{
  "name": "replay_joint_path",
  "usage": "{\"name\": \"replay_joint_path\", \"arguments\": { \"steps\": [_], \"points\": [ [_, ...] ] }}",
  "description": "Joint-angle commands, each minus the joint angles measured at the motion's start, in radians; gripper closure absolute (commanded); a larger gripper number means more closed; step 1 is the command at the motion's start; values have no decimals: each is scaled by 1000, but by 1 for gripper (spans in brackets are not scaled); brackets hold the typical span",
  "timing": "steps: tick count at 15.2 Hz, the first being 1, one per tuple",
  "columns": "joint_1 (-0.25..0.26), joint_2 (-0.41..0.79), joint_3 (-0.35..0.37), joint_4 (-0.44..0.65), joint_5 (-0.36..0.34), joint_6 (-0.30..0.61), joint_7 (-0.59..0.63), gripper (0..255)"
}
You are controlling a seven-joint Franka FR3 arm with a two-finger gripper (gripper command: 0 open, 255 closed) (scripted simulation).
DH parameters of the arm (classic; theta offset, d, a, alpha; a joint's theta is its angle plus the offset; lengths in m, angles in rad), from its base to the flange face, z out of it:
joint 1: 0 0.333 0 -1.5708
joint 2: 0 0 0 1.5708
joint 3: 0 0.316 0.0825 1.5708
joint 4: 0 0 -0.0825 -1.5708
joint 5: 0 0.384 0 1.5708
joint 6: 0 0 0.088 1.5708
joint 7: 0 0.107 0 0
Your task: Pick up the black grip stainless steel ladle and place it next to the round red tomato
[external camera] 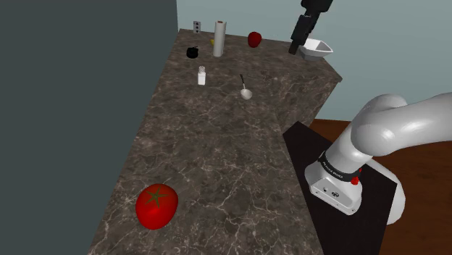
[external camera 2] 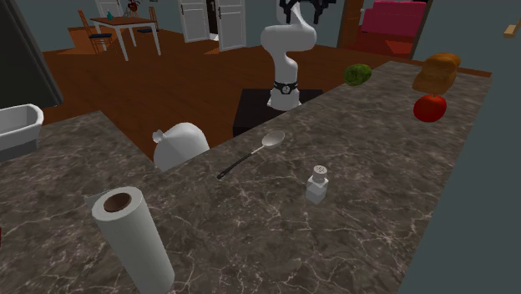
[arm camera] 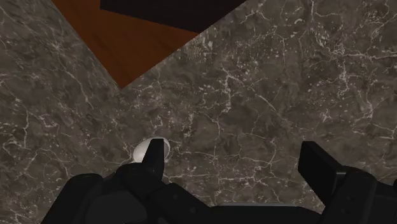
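The ladle (external camera: 245, 88) lies flat on the dark marble counter (external camera: 217, 159), its pale bowl toward the stand and its thin black handle pointing away. In the second exterior view the ladle (external camera 2: 250, 154) lies near the counter's edge in front of the arm. The round red tomato (external camera: 156, 206) sits far from it at the counter's near end, and as the tomato (external camera 2: 429, 108) at the far right. My gripper (external camera: 293, 48) hangs high over the counter by its inner corner, well above the ladle. The gripper (arm camera: 236, 162) is open and holds nothing. The ladle's pale bowl peeks from behind one finger.
A white bowl (external camera: 317, 48) sits at the far right of the counter. Along the back stand a paper towel roll (external camera: 219, 38), a red apple (external camera: 254, 39), a black object (external camera: 193, 52) and a salt shaker (external camera: 202, 75). Bread (external camera 2: 437, 71) and a green fruit (external camera 2: 358, 74) lie near the tomato.
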Motion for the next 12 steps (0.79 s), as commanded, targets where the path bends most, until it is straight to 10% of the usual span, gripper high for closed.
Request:
{"name": "replay_joint_path", "arguments": {
  "steps": [1,12],
  "points": [
    [0,0,0,0,0,0,0,0],
    [-98,336,2,-12,38,343,218,0]
  ]
}}
